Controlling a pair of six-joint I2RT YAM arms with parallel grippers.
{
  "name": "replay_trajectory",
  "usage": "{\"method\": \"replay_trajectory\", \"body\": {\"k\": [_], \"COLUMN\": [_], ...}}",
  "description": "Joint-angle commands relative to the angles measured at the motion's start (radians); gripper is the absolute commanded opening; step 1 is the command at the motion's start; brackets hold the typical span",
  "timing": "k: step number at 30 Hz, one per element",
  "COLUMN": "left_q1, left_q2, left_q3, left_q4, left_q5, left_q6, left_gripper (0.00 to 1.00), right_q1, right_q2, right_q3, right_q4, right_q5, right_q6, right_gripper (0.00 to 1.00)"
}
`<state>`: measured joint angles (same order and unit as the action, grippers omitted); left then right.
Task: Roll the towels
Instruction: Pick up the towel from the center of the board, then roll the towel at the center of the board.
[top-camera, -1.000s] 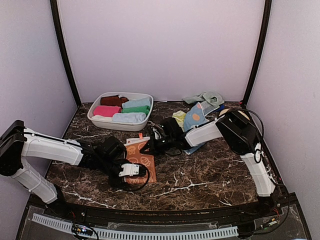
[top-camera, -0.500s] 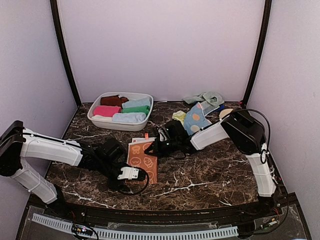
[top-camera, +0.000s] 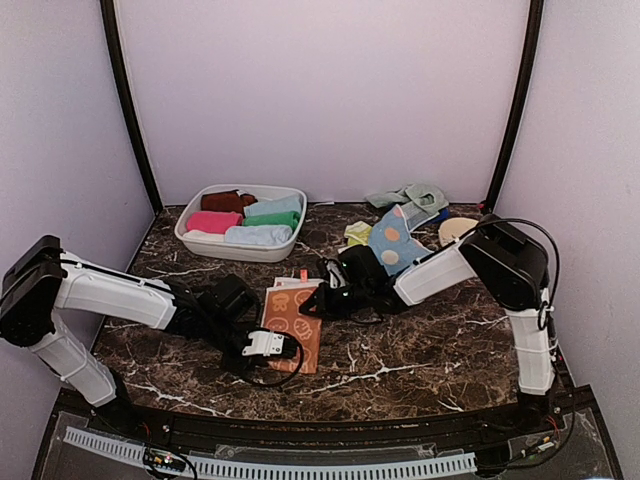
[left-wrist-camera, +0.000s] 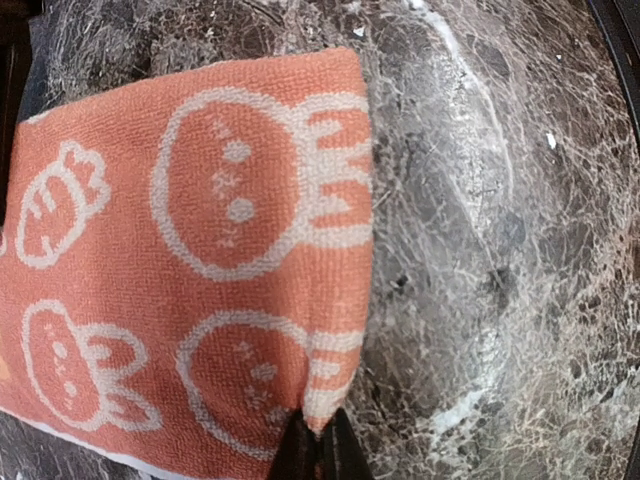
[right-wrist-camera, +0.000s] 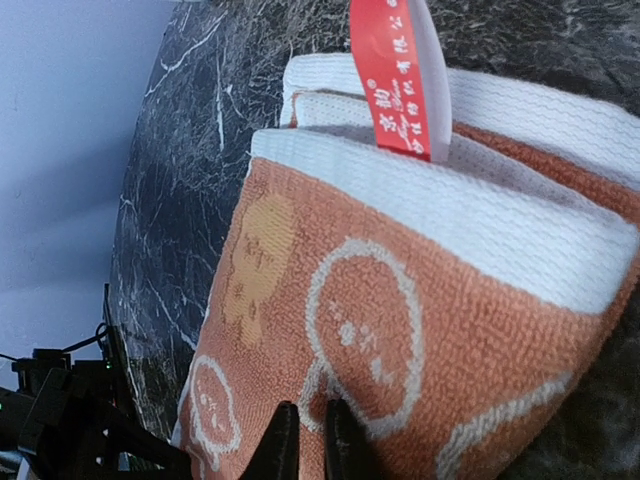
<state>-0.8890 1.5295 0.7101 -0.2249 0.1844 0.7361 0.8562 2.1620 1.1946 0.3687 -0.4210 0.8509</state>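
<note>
While the overhead camera looks down on the dark marble table (top-camera: 420, 350), the peach-orange towel (top-camera: 292, 318) lies flat near the middle, right between the two arms. The left hand (top-camera: 283, 347) is down at the towel's near edge, and the right hand (top-camera: 312, 303) sits at its far right corner, both low on the cloth. From up here I can't tell how tightly either one grips. Back left, a white oval tub (top-camera: 235, 251) holds rolled towels (top-camera: 258, 235) packed side by side in pink, dark red, green and pale blue. Back right there's a loose heap: a light-blue spotted towel (top-camera: 392, 240), a yellow-green towel (top-camera: 357, 233) just beside it, a mint towel (top-camera: 412, 194) by the back wall, and a round beige disc (top-camera: 455, 229) peeking out by the right arm.

Over to the left wrist camera. The peach-orange towel (left-wrist-camera: 200, 250) fills the left of the frame, with cream rabbit faces and a carrot printed on it. At the bottom edge the left hand (left-wrist-camera: 312, 445) has its fingers pressed together on the towel's corner, cloth pinched between them. Bare table (left-wrist-camera: 480, 250) lies to the right.

Now the right wrist camera. The peach-orange towel (right-wrist-camera: 330, 330) shows stacked layers with a white band along the edge, and a red label (right-wrist-camera: 392, 80) sticks out from them. The right hand (right-wrist-camera: 305, 440) is opening slightly over the towel's printed face, cloth showing between its two dark fingers (right-wrist-camera: 282, 445).
</note>
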Motion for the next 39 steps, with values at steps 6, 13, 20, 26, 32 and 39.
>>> {"method": "replay_trajectory", "body": {"k": [6, 13, 20, 26, 32, 39], "left_q1": [0.091, 0.132, 0.18, 0.19, 0.204, 0.217], "left_q2": [-0.083, -0.001, 0.094, 0.124, 0.141, 0.141], "left_q3": [0.046, 0.113, 0.179, 0.201, 0.215, 0.22], "left_q4": [-0.29, -0.405, -0.478, -0.502, -0.517, -0.519], "left_q5": [0.202, 0.32, 0.397, 0.417, 0.422, 0.424], "left_q6": [0.03, 0.025, 0.026, 0.027, 0.039, 0.047], "left_gripper": [0.0, 0.0, 0.0, 0.0, 0.0, 0.0], "right_q1": [0.081, 0.337, 0.591, 0.633, 0.616, 0.585], "right_q2": [-0.31, -0.518, -0.459, -0.314, -0.223, -0.174], "right_q3": [-0.207, -0.471, -0.422, -0.281, -0.232, -0.213], "right_q4": [-0.139, -0.104, -0.072, -0.053, -0.018, 0.004], "right_q5": [0.273, 0.574, 0.811, 0.861, 0.829, 0.817], "right_q6": [-0.382, -0.779, -1.061, -1.217, -1.27, -1.252], "right_gripper": [0.53, 0.61, 0.61, 0.57, 0.5, 0.21]}}
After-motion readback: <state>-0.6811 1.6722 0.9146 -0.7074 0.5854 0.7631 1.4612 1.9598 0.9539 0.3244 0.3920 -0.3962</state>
